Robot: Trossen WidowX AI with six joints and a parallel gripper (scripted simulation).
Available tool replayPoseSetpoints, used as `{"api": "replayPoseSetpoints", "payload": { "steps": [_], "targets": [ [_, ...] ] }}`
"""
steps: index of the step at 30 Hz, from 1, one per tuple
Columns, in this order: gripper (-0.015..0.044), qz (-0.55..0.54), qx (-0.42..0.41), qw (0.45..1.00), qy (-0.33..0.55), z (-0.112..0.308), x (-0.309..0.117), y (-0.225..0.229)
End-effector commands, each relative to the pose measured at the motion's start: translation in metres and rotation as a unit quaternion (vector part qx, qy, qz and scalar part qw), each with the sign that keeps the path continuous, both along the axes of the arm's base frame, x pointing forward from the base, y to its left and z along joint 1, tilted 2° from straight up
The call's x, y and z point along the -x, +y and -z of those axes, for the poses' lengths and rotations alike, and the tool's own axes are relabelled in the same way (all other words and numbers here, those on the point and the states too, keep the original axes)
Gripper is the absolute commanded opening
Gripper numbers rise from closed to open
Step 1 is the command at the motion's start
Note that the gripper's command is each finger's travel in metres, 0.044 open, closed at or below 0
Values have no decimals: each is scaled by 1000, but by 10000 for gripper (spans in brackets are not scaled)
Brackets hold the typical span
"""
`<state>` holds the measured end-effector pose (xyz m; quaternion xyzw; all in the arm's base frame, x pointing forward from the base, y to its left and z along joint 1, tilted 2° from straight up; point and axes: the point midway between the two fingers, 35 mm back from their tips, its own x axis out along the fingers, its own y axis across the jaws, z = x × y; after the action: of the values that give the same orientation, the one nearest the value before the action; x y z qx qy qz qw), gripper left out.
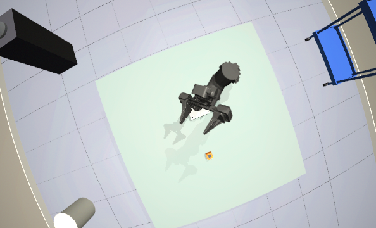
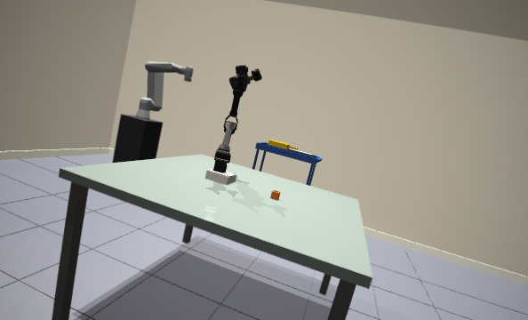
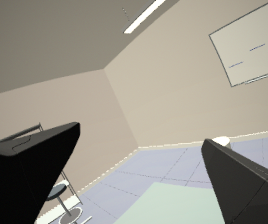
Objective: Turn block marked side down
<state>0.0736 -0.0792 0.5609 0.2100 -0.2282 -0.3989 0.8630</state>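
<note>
A small orange block (image 1: 209,155) (image 2: 276,195) rests flat on the pale green table (image 1: 245,183) (image 2: 148,187) (image 3: 170,205). Its upper face carries a dark grey-blue square mark, seen from above in the top view. The block is not in the wrist view. My gripper (image 1: 192,128) (image 3: 143,137) is open and empty. It is raised high above the table, over the arm's base side and well away from the block; the wrist view looks out past the spread fingers to the room.
The arm's white base (image 1: 200,114) (image 2: 220,176) stands on the table, with the block some way off from it. A blue cart (image 1: 333,55) (image 2: 286,152), a black pedestal (image 1: 42,47) (image 2: 135,138) with a grey arm and a grey cylinder (image 1: 80,210) stand off the table.
</note>
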Motion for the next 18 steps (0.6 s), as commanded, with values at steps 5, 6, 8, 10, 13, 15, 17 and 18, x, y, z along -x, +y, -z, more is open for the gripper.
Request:
{"api": "replayPoseSetpoints", "payload": {
  "steps": [5,6,8,10,13,15,17,18],
  "targets": [
    [440,-73,-106,982,137,60,-68,-85],
    [440,-85,-118,976,159,71,-80,-93],
    [440,-110,-140,963,203,94,-104,-106],
    [440,-137,-158,946,247,118,-129,-114],
    [440,-178,-178,917,311,155,-164,-118],
    [440,-205,-187,893,354,180,-187,-116],
    [440,-233,-194,866,397,207,-208,-110],
    [440,-246,-196,852,419,221,-219,-106]
  ]
}}
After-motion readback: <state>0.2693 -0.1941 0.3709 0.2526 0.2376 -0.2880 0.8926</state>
